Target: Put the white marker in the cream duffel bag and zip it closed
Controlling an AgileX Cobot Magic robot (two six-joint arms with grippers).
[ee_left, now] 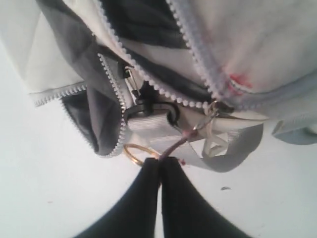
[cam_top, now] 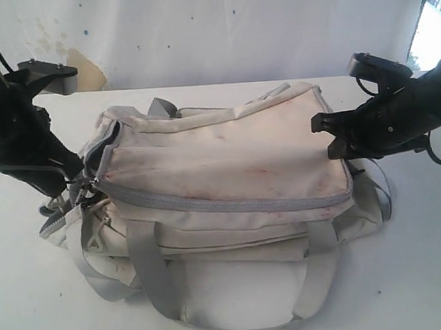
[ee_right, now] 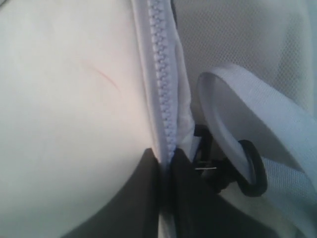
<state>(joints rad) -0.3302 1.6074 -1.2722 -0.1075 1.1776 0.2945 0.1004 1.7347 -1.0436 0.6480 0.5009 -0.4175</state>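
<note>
Bag is seen mostly zipped. Pull cord at one end is pinched by left gripper; zipper at the other is clamped by right gripper.

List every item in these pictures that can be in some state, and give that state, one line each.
bag: lying on the table, top flap down.
zip: closed along the front, open around the left end.
left pincer: shut on the pull cord.
right pincer: shut on the zip at the bag's right end.
marker: not in sight.
</note>
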